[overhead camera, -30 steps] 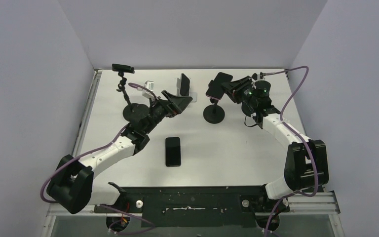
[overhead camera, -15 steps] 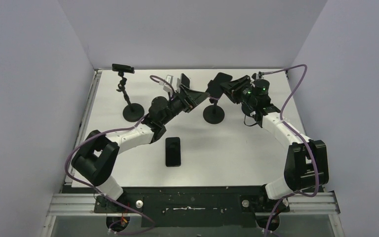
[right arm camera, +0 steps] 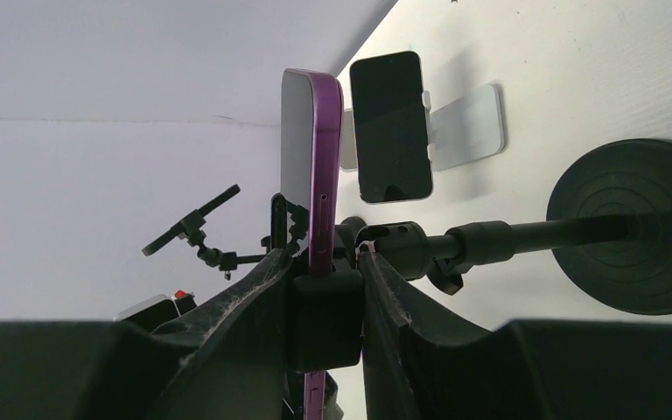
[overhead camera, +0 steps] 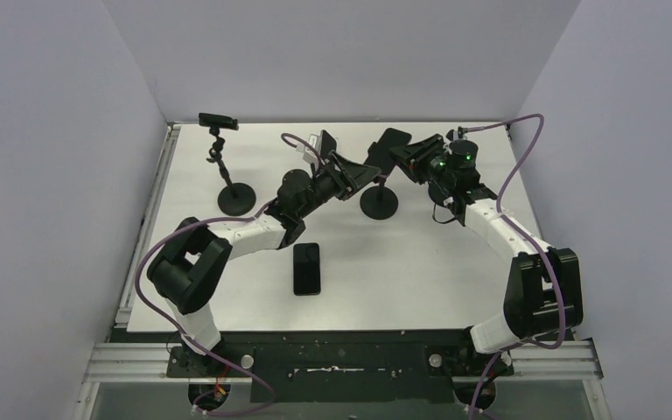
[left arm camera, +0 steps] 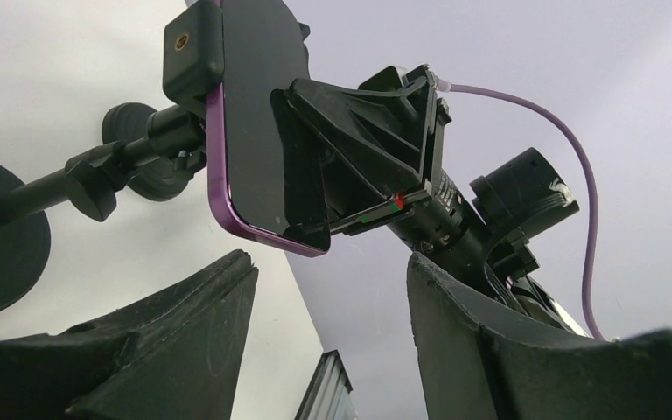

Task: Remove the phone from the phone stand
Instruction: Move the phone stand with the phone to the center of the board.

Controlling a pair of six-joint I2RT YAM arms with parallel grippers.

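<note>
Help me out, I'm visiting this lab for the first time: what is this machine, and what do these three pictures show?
These are two robot arms bolted to a white table. The wide picture looks down from above and behind them. The other two come from cameras on each wrist, so the dark shapes at the bottom are each arm's own fingers. The right end effector is closed on the clamp of a phone stand that holds a purple phone. The left end effector is open, just short of that phone. Also on the table: a black phone lying flat, a second stand, and another phone leaning on a white holder.
</note>
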